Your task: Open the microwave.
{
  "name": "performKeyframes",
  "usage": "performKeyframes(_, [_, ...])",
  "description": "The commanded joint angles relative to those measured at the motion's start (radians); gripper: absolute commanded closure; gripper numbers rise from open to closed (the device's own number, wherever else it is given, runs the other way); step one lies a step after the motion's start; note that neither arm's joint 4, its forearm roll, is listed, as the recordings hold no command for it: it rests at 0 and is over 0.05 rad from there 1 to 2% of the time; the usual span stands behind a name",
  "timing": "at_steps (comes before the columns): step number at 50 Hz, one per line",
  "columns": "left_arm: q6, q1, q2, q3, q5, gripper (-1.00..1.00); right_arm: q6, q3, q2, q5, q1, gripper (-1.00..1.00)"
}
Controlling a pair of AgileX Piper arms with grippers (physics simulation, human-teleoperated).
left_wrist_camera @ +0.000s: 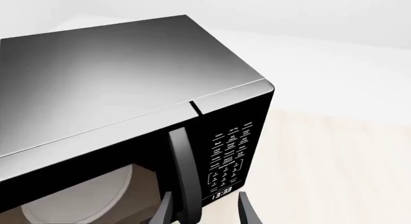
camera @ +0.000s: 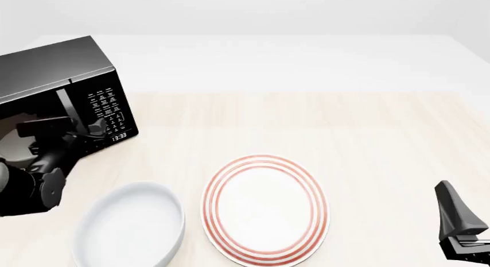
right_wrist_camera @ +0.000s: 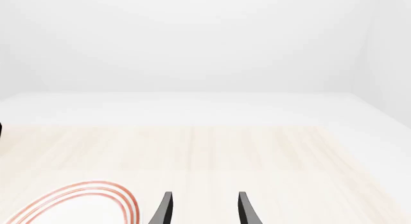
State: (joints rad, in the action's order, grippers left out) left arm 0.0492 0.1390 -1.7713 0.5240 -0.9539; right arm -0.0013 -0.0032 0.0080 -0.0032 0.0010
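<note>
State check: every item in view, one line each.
microwave: door shut, clock lit
handle: between left end effector fingers, not clamped
right end effector: open, empty, away from everything
plate: flat on table, empty
bowl: upright, empty

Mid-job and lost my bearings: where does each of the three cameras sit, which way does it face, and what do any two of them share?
Front view: fixed above and behind the arms, facing forward and down over the table; shows the left tool at the microwave, the right tool, a bowl and a striped plate.
Left wrist view: behind the left tool, facing the microwave's handle and keypad; its fingertips show.
Right wrist view: behind the right tool, facing across the table; fingertips and the plate's rim show.
Shared: front and left wrist views both show the clock.
</note>
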Motion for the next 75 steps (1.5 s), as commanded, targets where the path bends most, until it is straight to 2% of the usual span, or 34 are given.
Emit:
performKeyframes(1, [0.007,0.007,-0.032,0.018,0.0,-1.0,0.0,0.0,0.0,0.0,0.0,-1.0])
performKeyframes(18, [0.006,0.011,-0.029,0.027,0.01,-1.0,0.0,0.0,0.0,0.0,0.0,-1.0])
performKeyframes(19, [0.006,0.01,-0.029,0.026,0.008,1.0,0.0,0.0,0.0,0.0,0.0,-1.0])
performKeyframes(37, [0.004,0.0,-0.039,0.013,-0.025,1.0,0.0,0.0,0.0,0.0,0.0,-1.0])
performKeyframes(45, [0.023,-0.026,-0.02,-0.007,-0.047,1.0,0.0,0.0,0.0,0.0,0.0,-1.0])
performKeyframes(62, [0.033,-0.067,0.051,-0.06,-0.072,1.0,0.0,0.0,0.0,0.0,0.0,-1.0])
performKeyframes(75, [0.031,-0.062,0.125,-0.123,-0.091,1.0,0.0,0.0,0.0,0.0,0.0,-1.0])
